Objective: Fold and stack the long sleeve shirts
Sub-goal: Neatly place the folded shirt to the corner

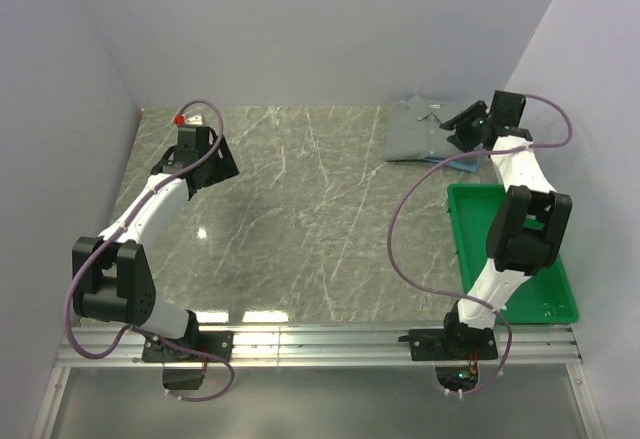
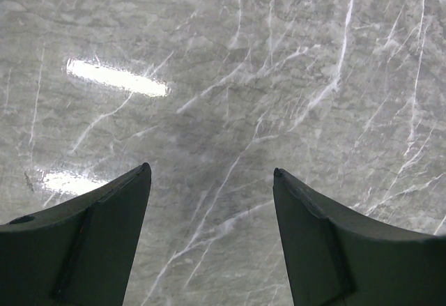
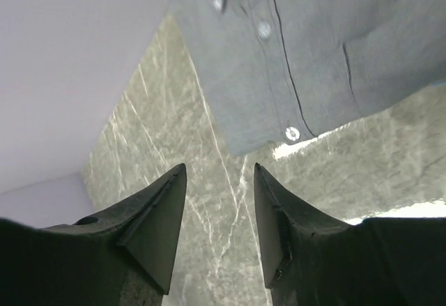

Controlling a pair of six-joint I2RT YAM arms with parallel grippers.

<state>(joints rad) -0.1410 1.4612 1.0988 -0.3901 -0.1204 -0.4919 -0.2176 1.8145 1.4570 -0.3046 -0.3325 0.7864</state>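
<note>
Nearest to us, the green plastic tray [image 1: 465, 224] sits on the right side of the grey marble-patterned table [image 1: 300, 219], beside the right arm. Further out on the left, the left pincer [image 2: 212, 170] hangs over bare table with its jaws wide apart and nothing between them.

The right pincer [image 3: 220, 168] is at the far right. Its jaws stand partly apart and hold nothing, and the table shows through the gap. Just beyond its tips lies the plain grey collared button-up cloth shirt [image 3: 306, 48], folded into a flat rectangle near the back wall, with its row of white buttons [image 3: 263, 29] and chest pocket [image 3: 390, 48] facing up. In the overhead view a sliver of light blue cloth [image 1: 463, 166] peeks out beneath its near edge. We take this to be the second shirt lying underneath, though too little shows for us to be sure.

We judge the cloth to be light, limp and easily rumpled, so it will sag and unfold if lifted by a single layer. The best hold is at the folded near edge, pinching all the layers together. We would avoid the hard buttons, where the pincer could slip.
</note>
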